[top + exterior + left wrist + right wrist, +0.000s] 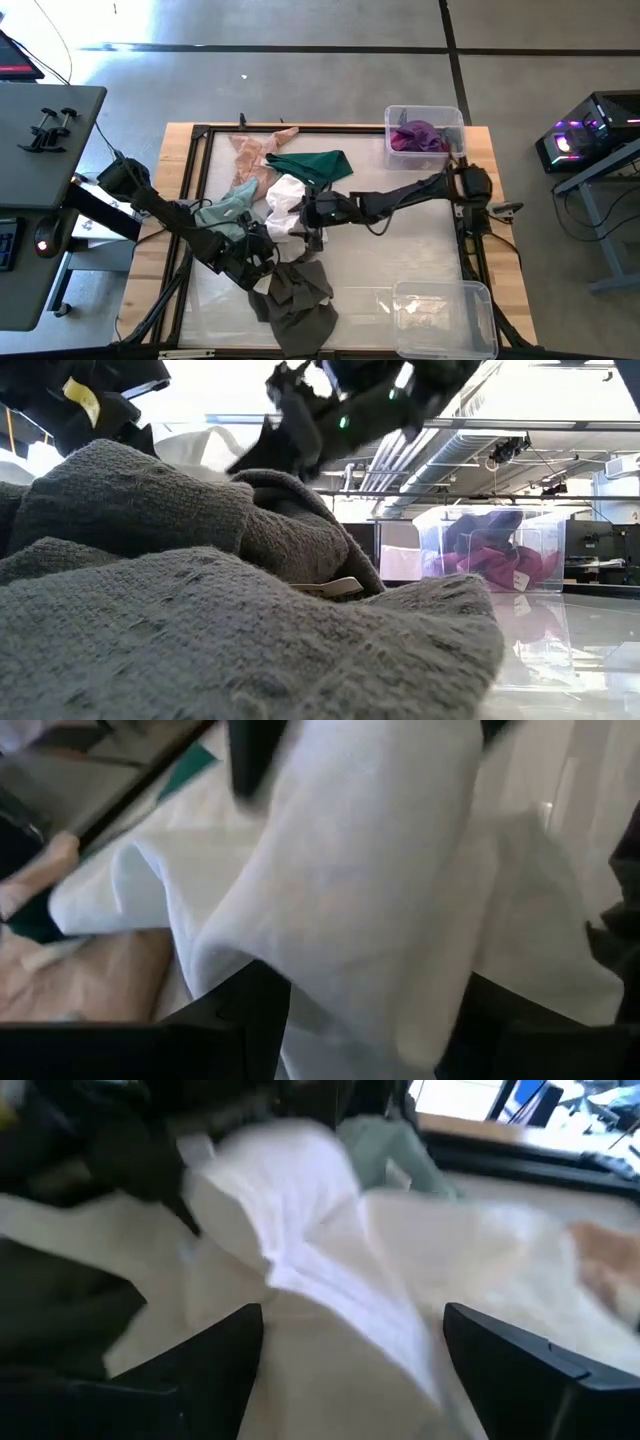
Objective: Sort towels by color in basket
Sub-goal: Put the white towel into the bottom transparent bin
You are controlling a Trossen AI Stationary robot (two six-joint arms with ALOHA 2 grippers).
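Beside the dark grey towel, white towel mid-pile. Right gripper spread wide over it; left gripper part open around its far fold. Lift slowly, shaking off the mint towel.

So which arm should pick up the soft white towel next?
Right, probably. The soft white towel fills the left wrist view, lying right up against the left gripper. But the right gripper is open and empty, with the towel just ahead of it.
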